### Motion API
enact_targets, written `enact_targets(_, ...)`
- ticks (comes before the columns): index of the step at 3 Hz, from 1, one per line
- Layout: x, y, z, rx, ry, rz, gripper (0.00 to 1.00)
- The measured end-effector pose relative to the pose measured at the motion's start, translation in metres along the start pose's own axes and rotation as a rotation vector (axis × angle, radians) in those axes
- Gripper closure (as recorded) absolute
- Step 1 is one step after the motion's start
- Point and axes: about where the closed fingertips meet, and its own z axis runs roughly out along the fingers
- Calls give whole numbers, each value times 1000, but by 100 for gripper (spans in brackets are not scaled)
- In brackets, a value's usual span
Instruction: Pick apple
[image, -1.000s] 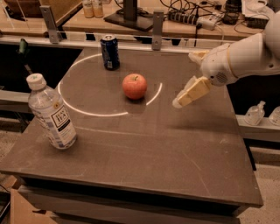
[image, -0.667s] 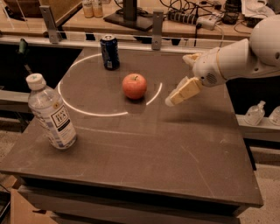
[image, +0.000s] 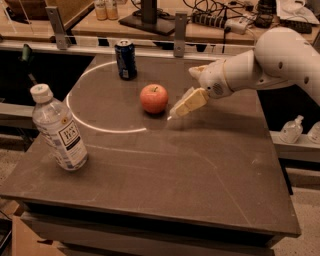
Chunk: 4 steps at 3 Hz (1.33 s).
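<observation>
The apple (image: 154, 98) is round and red-orange with a small dark stem. It sits on the dark table (image: 165, 175), a little behind the middle. My gripper (image: 176, 112) comes in from the right on the white arm (image: 270, 65). It is just to the right of the apple, low over the table, with a small gap between it and the apple. It holds nothing that I can see.
A blue can (image: 125, 59) stands behind and left of the apple. A clear water bottle (image: 59, 128) with a white cap stands near the table's left edge. A rail with metal posts (image: 180, 27) runs along the back. Small bottles (image: 291, 130) stand lower right.
The arm has swung left, and the gripper has moved from well right of the apple to just beside it. The apple, can and bottle have not moved.
</observation>
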Motion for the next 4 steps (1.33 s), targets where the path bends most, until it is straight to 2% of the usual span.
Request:
enact_targets(1,-7,-1,28,-48,-16,3,0)
enact_targets(2,-10,0,48,-106,-17,0,20)
enact_targets(4,-8,6,57,-155,-5,-3,65)
